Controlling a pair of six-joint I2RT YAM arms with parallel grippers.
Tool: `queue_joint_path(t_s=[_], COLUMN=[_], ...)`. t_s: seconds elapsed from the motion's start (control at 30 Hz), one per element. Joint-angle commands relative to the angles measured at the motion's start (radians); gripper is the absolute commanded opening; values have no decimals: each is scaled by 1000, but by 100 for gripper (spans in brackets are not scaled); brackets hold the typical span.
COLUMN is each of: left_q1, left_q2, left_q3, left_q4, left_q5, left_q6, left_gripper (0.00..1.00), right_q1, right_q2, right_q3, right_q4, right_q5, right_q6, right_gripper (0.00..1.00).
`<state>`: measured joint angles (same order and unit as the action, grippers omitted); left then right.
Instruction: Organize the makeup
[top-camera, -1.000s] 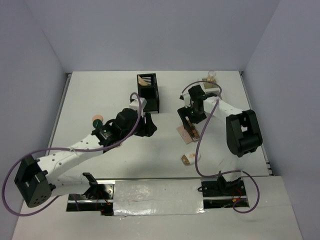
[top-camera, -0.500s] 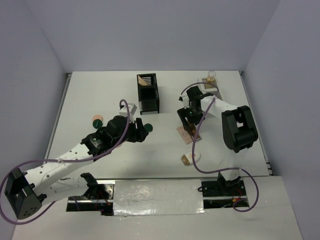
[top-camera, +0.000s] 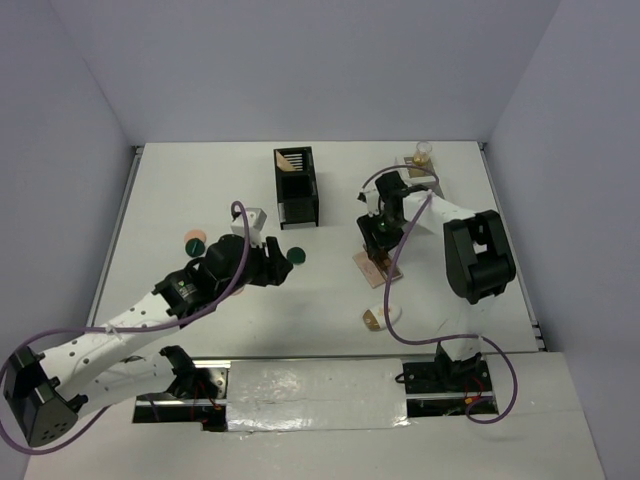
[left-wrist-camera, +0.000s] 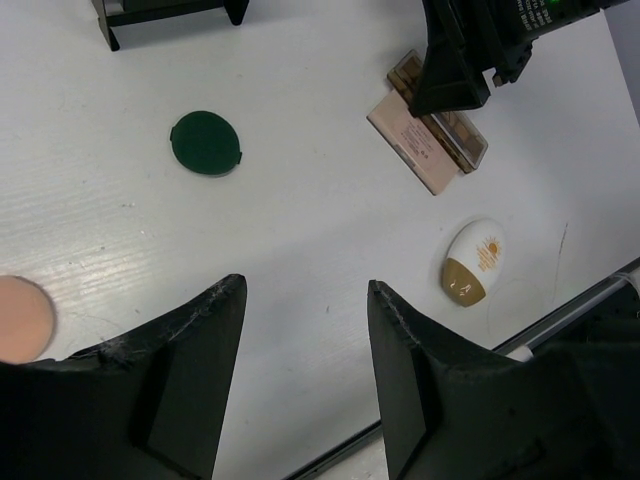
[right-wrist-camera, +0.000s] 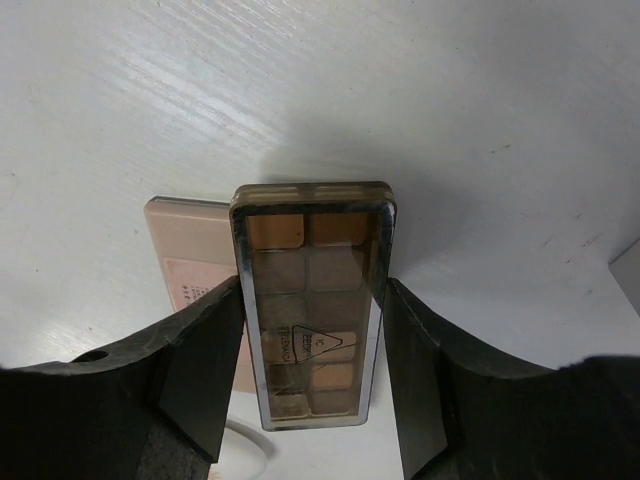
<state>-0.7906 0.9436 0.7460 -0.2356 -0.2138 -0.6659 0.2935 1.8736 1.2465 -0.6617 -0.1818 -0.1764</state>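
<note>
A clear-lidded eyeshadow palette (right-wrist-camera: 315, 250) lies partly across a pink flat palette (right-wrist-camera: 195, 250) on the white table. My right gripper (right-wrist-camera: 313, 285) is down over it, with both fingers against its long sides. In the top view this happens at the right gripper (top-camera: 380, 240). My left gripper (left-wrist-camera: 305, 290) hangs open above bare table with nothing between its fingers. A dark green round compact (left-wrist-camera: 206, 142) lies beyond it. A peach puff (left-wrist-camera: 20, 317) is at the left and a white-gold oval compact (left-wrist-camera: 472, 262) at the right.
A black slotted organizer (top-camera: 296, 185) stands at the back middle. A white organizer (top-camera: 425, 172) with a gold-capped bottle (top-camera: 424, 152) is at the back right, behind the right arm. The oval compact (top-camera: 382, 317) lies near the right arm's base.
The left arm has drawn back to the left and toward the near edge, uncovering the green compact on the table. The right jaws have closed in on the clear-lidded palette.
</note>
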Motion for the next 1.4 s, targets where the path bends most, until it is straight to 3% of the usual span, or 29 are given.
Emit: queue_joint_path(t_s=[0.0, 0.47, 0.67, 1.03, 1.2, 1.37], left_q1=[-2, -2, -2, -2, -2, -2], left_q2=[-28, -22, -9, 6, 14, 18], left_q3=[-2, -16, -7, -14, -7, 4], left_q4=[12, 50, 58, 82, 76, 65], left_q5=[-19, -1, 5, 19, 24, 22], left_q6=[-24, -35, -24, -24, -24, -15], left_gripper=[64, 64, 64, 64, 64, 64], right_q1=[-23, -70, -146, -316, -373, -418], right_q2=[-37, -352, -462, -465, -458, -400], right_q3=[25, 64, 47, 71, 13, 16], right_q4=[33, 33, 157, 393, 597, 659], right_q5=[-33, -309, -346, -366, -384, -374], right_q6=[-21, -178, -160, -138, -66, -3], right_gripper=[29, 18, 15, 13, 11, 11])
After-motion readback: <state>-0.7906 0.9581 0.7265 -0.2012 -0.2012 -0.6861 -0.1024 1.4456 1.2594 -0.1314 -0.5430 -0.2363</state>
